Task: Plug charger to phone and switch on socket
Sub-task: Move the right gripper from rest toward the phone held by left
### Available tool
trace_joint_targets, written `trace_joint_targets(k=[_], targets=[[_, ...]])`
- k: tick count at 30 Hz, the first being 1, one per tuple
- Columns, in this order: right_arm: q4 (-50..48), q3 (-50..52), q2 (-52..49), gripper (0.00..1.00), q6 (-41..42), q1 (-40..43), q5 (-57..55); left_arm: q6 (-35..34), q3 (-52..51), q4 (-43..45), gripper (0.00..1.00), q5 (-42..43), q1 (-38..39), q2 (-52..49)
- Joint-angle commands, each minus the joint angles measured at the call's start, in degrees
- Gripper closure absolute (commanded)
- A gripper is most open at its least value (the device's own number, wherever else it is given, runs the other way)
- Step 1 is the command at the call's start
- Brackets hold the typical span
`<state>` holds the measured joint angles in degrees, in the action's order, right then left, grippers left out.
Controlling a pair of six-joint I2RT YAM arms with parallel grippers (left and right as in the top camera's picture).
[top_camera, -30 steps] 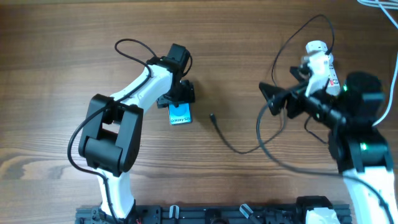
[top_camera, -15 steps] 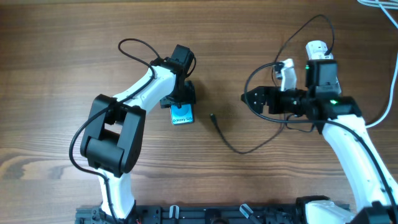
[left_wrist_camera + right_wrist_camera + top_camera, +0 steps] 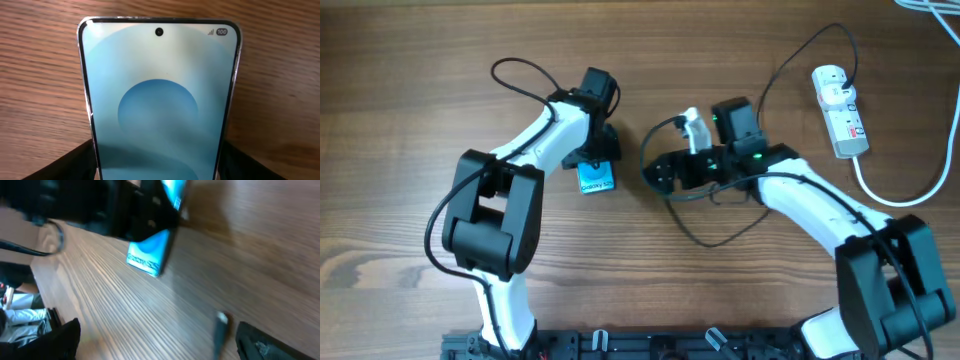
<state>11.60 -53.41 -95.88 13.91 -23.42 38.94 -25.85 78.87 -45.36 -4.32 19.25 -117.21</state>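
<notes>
The phone [image 3: 596, 179], with its blue screen up, is held at its sides by my left gripper [image 3: 596, 160], shut on it just above the table. It fills the left wrist view [image 3: 159, 100]. My right gripper [image 3: 657, 178] is open and low over the table, just right of the phone. The charger's thin black cable [image 3: 720, 240] runs from the white plug head [image 3: 828, 76] in the socket [image 3: 842, 112]. Its plug tip [image 3: 220, 324] lies between my open right fingers [image 3: 160, 345], close to the right-hand one. The right wrist view also shows the phone [image 3: 150, 255].
The socket's thick white cord [image 3: 910, 200] curves off at the right edge. Another white cable [image 3: 932, 14] crosses the far right corner. The black rail [image 3: 650, 345] runs along the table's front edge.
My right arm has swung left from the socket to the cable's plug tip beside the phone. My left gripper has shifted the phone slightly left.
</notes>
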Motion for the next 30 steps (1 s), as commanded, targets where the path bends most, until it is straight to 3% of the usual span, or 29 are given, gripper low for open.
trace_joint_targets(k=[1,4,8,16,20,30], targets=[[-3.6,-1.2,-0.5,0.00,5.2,-1.0,-0.5,0.0,-1.1,1.4,0.23,-1.8,-1.6,-1.7],[1.8,-8.2,-0.5,0.00,4.3,-1.0,-0.6,-0.1,-1.1,2.2,0.13,0.5,-2.2,-1.7],[5.8,-11.8,-0.6,0.00,4.3,-1.0,-3.1,-0.1,-1.1,1.4,0.07,3.7,-2.3,-1.7],[8.6,-11.7,-3.4,0.00,3.6,-1.2,-5.1,-0.1,-4.7,3.9,0.16,4.2,-2.1,-1.8],[8.6,-11.7,-5.3,0.00,2.6,-1.2,-4.9,0.7,-5.0,4.0,0.27,7.6,-2.1,-1.7],[0.5,-11.7,-16.8,0.00,3.7,-3.8,4.9,6.2,-5.0,2.7,0.28,21.2,-4.6,-1.7]])
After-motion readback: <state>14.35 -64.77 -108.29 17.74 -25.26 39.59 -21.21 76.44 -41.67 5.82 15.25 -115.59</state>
